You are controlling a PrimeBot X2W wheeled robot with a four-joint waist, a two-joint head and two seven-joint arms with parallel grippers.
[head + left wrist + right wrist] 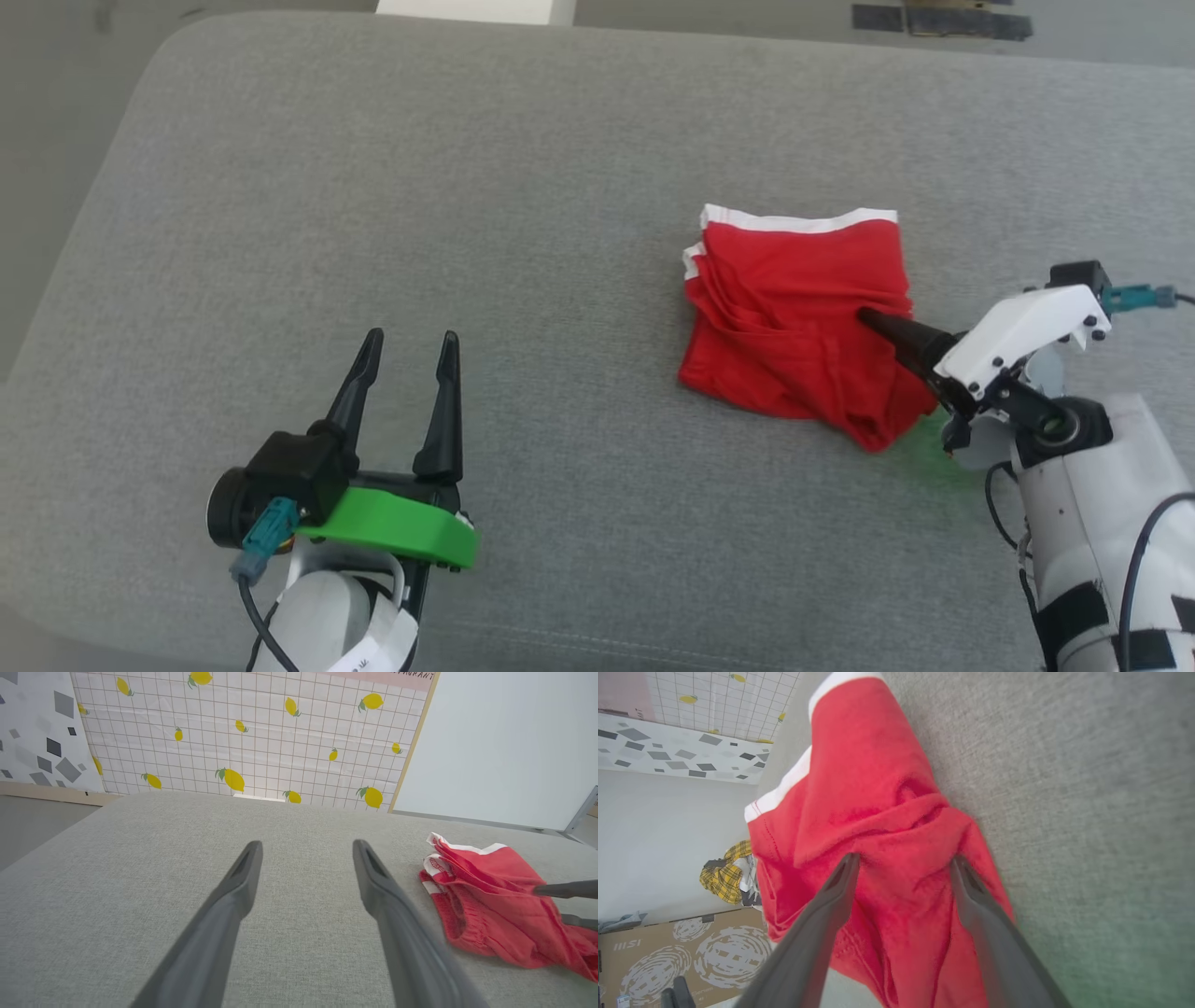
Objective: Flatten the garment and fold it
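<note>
The garment (pixel 794 317), bright red shorts with a white band along the far edge, lies bunched in a rough square on the right half of the grey cushion (pixel 523 187). My right gripper (pixel 873 322) reaches in from the right, its jaws spread open. One dark finger lies over the garment's right side, and the other is hidden in the head view. In the right wrist view the red fabric (pixel 878 788) sits under and between the spread fingers of that gripper (pixel 904 857). My left gripper (pixel 412 333) hovers open and holds nothing, well left of the garment (pixel 490 905).
The cushion's rounded left edge (pixel 84 243) drops to the floor. A lemon-patterned panel (pixel 261 737) stands behind the cushion. A cardboard box (pixel 668 952) and a yellow plaid cloth (pixel 724 877) lie on the floor beyond.
</note>
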